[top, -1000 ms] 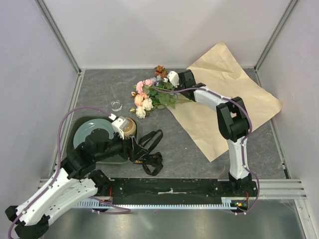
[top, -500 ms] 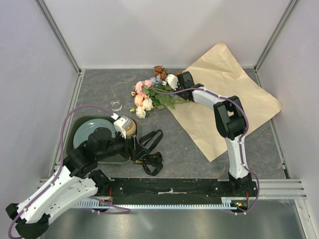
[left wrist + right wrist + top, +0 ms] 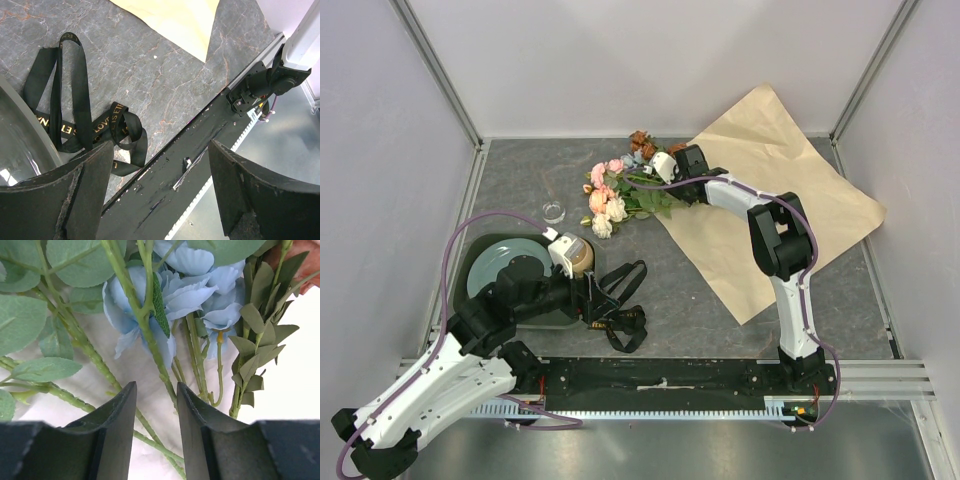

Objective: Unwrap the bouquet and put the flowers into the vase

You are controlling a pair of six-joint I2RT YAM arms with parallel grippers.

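You: R gripper (image 3: 156, 390), jaws narrowly apart, may snag several green-stemmed pastel artificial flowers (image 3: 610, 195), dragging them into small clear glass vase (image 3: 553, 212) at their 9 o'clock; L gripper (image 3: 160, 150) wide, empty.

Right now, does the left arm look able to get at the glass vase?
Probably yes. The left claw is open and empty, and the vase stands alone with nothing touching it. The mug sits between them, so the arm would likely have to turn back and lift over it.
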